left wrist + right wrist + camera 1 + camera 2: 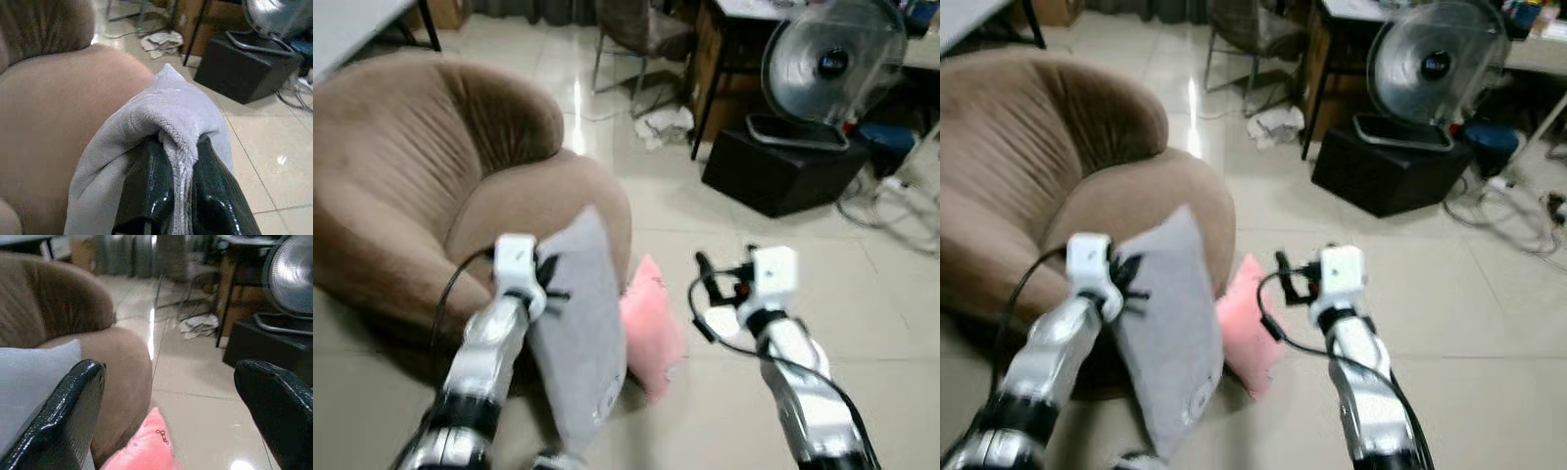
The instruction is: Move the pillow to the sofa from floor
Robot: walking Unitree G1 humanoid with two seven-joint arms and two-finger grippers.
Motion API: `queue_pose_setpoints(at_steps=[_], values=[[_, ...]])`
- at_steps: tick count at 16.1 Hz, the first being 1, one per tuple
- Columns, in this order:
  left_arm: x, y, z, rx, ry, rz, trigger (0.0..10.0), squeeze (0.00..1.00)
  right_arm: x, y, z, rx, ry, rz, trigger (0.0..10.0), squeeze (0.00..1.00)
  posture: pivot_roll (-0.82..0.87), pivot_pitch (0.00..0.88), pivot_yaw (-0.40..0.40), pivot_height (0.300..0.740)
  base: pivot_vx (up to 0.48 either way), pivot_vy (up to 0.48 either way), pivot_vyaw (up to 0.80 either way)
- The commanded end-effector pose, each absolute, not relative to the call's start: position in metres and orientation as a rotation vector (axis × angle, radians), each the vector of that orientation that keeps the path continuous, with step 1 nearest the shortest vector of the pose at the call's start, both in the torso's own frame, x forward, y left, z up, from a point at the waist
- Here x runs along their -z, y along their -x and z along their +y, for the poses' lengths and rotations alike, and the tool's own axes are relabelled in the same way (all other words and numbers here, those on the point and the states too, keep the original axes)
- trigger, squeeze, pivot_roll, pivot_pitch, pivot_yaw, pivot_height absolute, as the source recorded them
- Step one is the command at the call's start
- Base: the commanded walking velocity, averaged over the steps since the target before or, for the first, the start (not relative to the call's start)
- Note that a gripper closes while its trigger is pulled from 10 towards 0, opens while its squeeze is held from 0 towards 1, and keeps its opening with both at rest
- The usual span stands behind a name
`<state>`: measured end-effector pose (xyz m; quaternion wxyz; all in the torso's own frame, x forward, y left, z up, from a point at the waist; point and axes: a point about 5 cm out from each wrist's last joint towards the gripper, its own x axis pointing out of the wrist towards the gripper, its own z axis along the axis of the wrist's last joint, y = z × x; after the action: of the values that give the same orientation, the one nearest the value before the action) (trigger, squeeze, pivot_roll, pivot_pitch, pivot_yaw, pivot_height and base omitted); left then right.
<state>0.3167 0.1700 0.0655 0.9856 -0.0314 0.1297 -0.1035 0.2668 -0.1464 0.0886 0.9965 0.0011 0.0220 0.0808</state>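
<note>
My left gripper (551, 279) is shut on the edge of a grey pillow (582, 333), which hangs off the floor in front of the brown sofa (421, 176). In the left wrist view both black fingers (151, 191) pinch a fold of the grey pillow (171, 112). A pink pillow (651, 323) lies on the floor against the front of the sofa's seat, just right of the grey one. My right gripper (705, 289) stands open above the floor to the right of the pink pillow (146, 450), with nothing between its fingers (73, 406).
A fan (832, 64) sits on a black box (783, 166) at the back right, with cables (891, 211) on the floor beside it. A chair (641, 34) and a crumpled cloth (666, 125) are behind the sofa. Tiled floor (803, 255) stretches right.
</note>
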Motion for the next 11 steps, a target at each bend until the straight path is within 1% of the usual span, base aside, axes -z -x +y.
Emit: queue_pose_setpoints(at_steps=[1, 2, 6, 9, 11], values=[[-0.075, -0.325, 0.161, 0.261, 0.042, 0.215, 0.0, 0.00, -0.084, -0.261, -0.157, -0.101, 0.016, 0.062, 10.0, 0.09, 0.04, 0.020, 0.027, 0.740, 0.000, 0.000, 0.00], [-0.077, -0.328, 0.158, 0.269, 0.043, 0.207, 0.0, 0.00, -0.084, -0.259, -0.158, -0.092, 0.027, 0.058, 10.0, 0.09, 0.03, 0.022, 0.029, 0.740, 0.000, 0.000, 0.00], [-0.074, -0.329, 0.155, 0.270, 0.057, 0.198, 0.0, 0.00, -0.088, -0.263, -0.158, -0.083, 0.046, 0.051, 10.0, 0.03, 0.05, 0.012, 0.016, 0.740, 0.000, 0.000, 0.00], [-0.077, -0.331, 0.159, 0.235, 0.046, 0.172, 0.0, 0.00, -0.092, -0.269, -0.158, -0.086, 0.044, 0.042, 10.0, 0.03, 0.07, 0.004, 0.000, 0.740, 0.000, 0.000, 0.00], [-0.077, -0.331, 0.158, 0.242, 0.013, 0.166, 0.0, 0.00, -0.091, -0.270, -0.154, -0.103, 0.042, 0.043, 10.0, 0.03, 0.08, 0.004, -0.003, 0.740, 0.000, 0.000, 0.00]])
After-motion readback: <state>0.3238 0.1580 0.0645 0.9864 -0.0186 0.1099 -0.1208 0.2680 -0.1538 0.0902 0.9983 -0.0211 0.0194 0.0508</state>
